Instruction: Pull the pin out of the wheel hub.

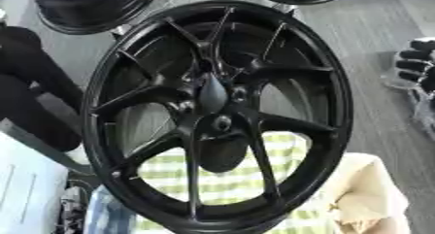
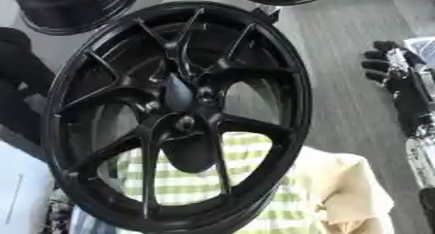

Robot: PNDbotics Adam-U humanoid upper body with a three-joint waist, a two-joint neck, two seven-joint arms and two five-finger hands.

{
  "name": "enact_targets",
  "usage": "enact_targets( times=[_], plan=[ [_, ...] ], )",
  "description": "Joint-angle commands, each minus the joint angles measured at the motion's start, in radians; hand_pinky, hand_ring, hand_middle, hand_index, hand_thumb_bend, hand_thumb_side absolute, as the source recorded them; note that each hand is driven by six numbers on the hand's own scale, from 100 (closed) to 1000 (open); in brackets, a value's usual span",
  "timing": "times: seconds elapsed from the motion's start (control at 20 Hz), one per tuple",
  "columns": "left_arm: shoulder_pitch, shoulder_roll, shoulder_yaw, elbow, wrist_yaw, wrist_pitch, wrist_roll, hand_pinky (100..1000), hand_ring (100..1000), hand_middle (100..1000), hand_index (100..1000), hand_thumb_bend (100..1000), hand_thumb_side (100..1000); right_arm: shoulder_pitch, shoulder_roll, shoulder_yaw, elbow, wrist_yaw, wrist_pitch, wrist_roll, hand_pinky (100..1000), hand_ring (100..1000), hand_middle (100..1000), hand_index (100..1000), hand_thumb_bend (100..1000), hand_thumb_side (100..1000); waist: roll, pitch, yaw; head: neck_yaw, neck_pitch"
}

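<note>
Your right hand [image 2: 387, 65] is at the R edge, fingers open, gripping nothing, well apart from black wheel hub [image 1: 217, 111]. Pin discernible.

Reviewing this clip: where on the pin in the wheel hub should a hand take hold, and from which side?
Probably by the pin's exposed dark tapered end at the wheel hub's centre, coming in from the face turned toward the camera. The wheel lies nearly flat and spokes crowd the pin all round. The right hand is apart, off to the right.
</note>
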Motion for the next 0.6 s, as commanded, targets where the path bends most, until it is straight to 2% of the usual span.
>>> enact_targets(
  times=[0.05,0.25,0.35,0.45,0.5,0.55,0.6],
  plan=[
    [0.051,0.006,0.058,0.027,0.045,-0.002,0.045,854,783,682,487,100,134,-0.006,-0.018,-0.012,-0.018,0.005,-0.002,-0.006,829,789,736,830,100,790,-0.005,-0.011,0.005,-0.004,-0.017],
    [0.131,-0.039,0.074,0.046,0.072,-0.013,0.063,859,795,706,614,100,107,-0.004,-0.015,-0.012,-0.019,0.007,-0.003,-0.006,829,789,736,830,100,790,-0.012,-0.010,0.009,0.001,-0.020],
    [0.157,-0.065,0.075,0.050,0.084,-0.024,0.059,859,798,713,654,100,242,-0.004,-0.014,-0.011,-0.019,0.007,-0.002,-0.006,829,789,736,830,100,790,-0.014,-0.010,0.010,0.001,-0.021],
    [0.181,-0.090,0.074,0.049,0.102,-0.038,0.050,860,802,719,654,100,321,-0.005,-0.012,-0.011,-0.018,0.006,-0.002,-0.005,830,789,736,830,100,790,-0.016,-0.010,0.009,-0.001,-0.023],
    [0.192,-0.101,0.073,0.048,0.108,-0.043,0.045,863,808,731,686,100,387,-0.006,-0.012,-0.011,-0.017,0.006,-0.002,-0.005,830,789,736,830,100,790,-0.016,-0.009,0.009,-0.001,-0.023],
    [0.201,-0.110,0.073,0.048,0.111,-0.048,0.041,867,816,745,741,130,463,-0.007,-0.011,-0.011,-0.017,0.005,-0.002,-0.005,830,789,736,830,100,790,-0.017,-0.009,0.008,-0.002,-0.024],
    [0.209,-0.118,0.075,0.049,0.111,-0.051,0.038,870,826,764,791,203,606,-0.008,-0.011,-0.012,-0.017,0.003,-0.002,-0.005,830,789,736,830,100,790,-0.017,-0.009,0.008,-0.003,-0.024]
  ],
)
